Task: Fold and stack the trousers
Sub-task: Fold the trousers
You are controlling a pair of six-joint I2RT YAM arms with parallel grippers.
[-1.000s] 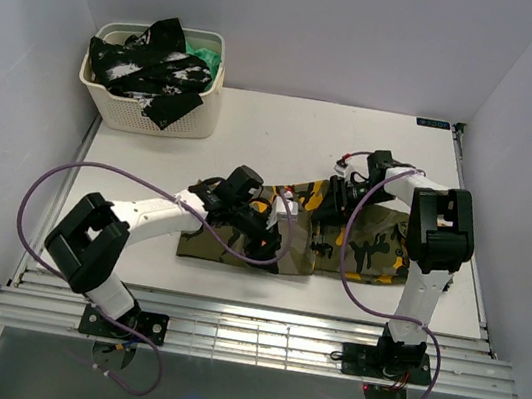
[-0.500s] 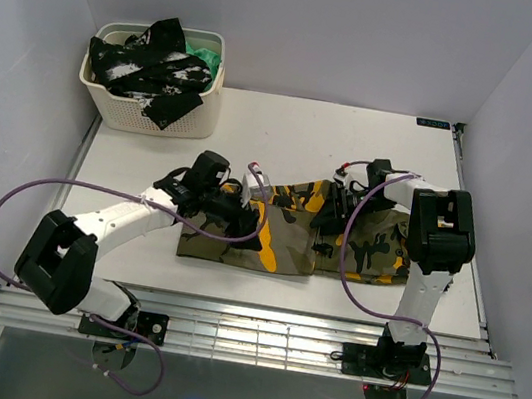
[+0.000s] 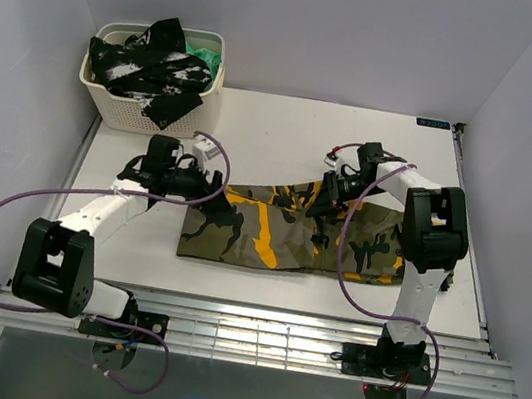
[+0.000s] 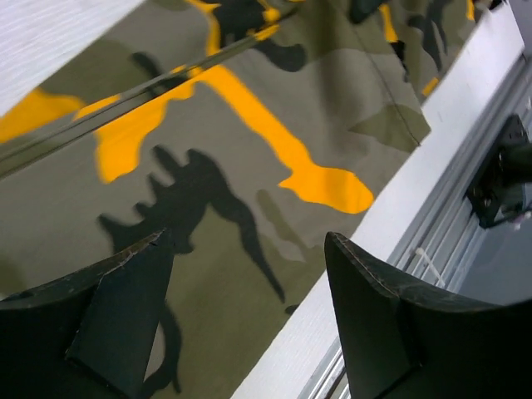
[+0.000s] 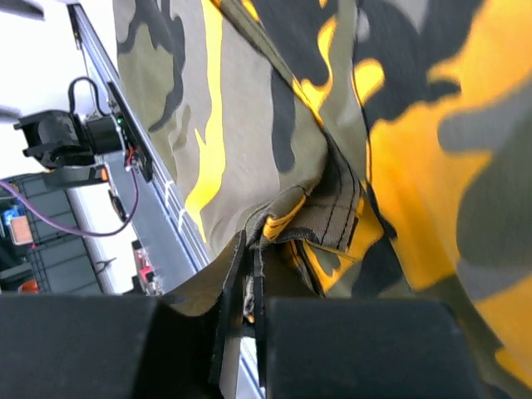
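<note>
The camouflage trousers (image 3: pixel 260 239) lie flat across the middle of the table, olive with black and yellow-orange patches. My left gripper (image 3: pixel 212 195) hovers open over their left end. In the left wrist view its black fingers (image 4: pixel 125 316) stand wide apart over the cloth (image 4: pixel 249 125), with nothing between them (image 4: pixel 248 241). My right gripper (image 3: pixel 331 196) is at the upper middle of the trousers. The right wrist view shows it (image 5: pixel 247 278) shut on a bunched, stitched edge of the trousers (image 5: pixel 249 125).
A cream basket (image 3: pixel 148 112) stands at the back left, holding a black-and-white mottled garment (image 3: pixel 151 65) and a green cloth (image 3: pixel 206 53). White walls close in both sides. The table's front edge (image 4: pixel 399 216) meets a metal rail.
My left arm has drawn back to the left, from the middle of the trousers to their left end, still open. My right gripper has closed on a fold of cloth.
</note>
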